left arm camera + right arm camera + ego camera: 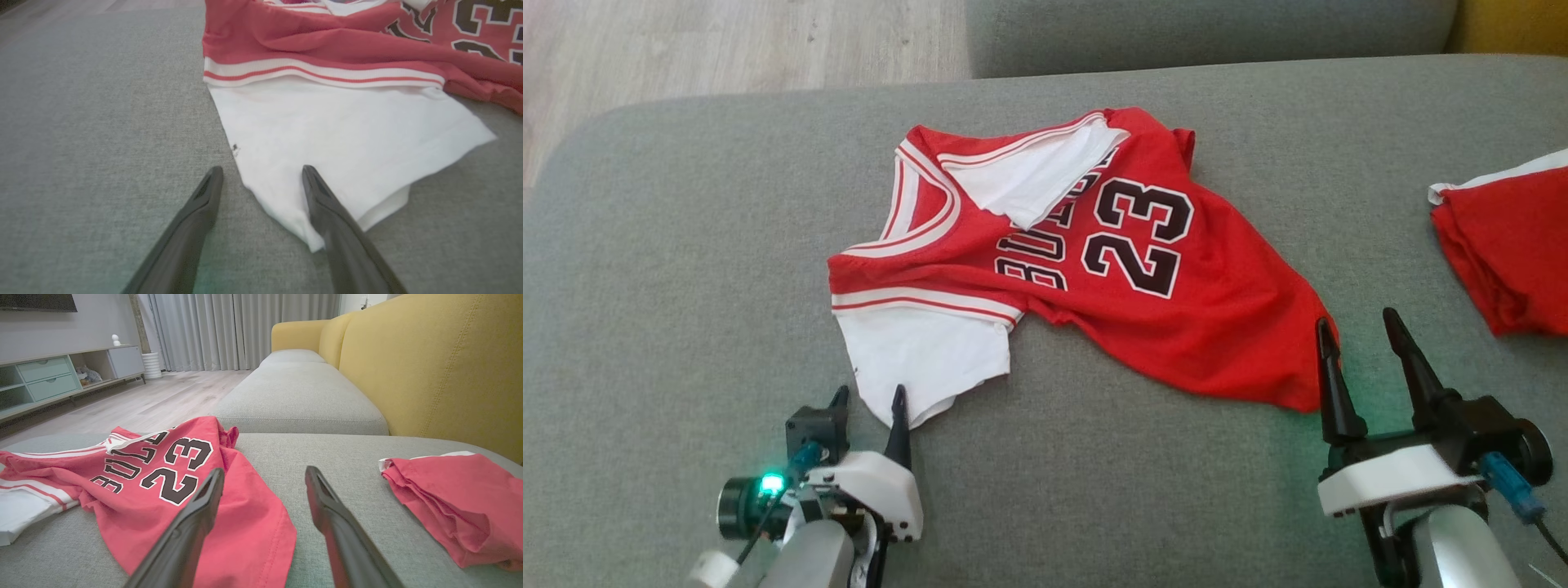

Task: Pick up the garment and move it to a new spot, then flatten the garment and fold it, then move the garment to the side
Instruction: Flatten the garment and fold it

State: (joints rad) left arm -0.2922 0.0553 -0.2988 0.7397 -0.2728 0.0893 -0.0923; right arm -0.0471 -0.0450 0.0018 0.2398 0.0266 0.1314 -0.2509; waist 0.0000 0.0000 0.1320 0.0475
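The garment (1143,318) is a red jersey numbered 23 with white sleeves, lying crumpled on the grey sofa cushion (686,245). My left gripper (869,394) stands open at the tip of the near white sleeve (347,134). In the left wrist view the left gripper (262,169) has one finger over the sleeve's corner and the other over bare cushion. My right gripper (1357,318) is open at the jersey's lower right hem corner. In the right wrist view the right gripper (265,471) straddles the hem edge of the garment (135,498). Nothing is held.
A second red garment (1507,245) lies bunched at the cushion's right edge, also seen as a red heap (453,498) in the right wrist view. A yellow backrest (429,367) rises on the right. Another grey cushion (298,396) lies ahead, wooden floor (163,396) to its left.
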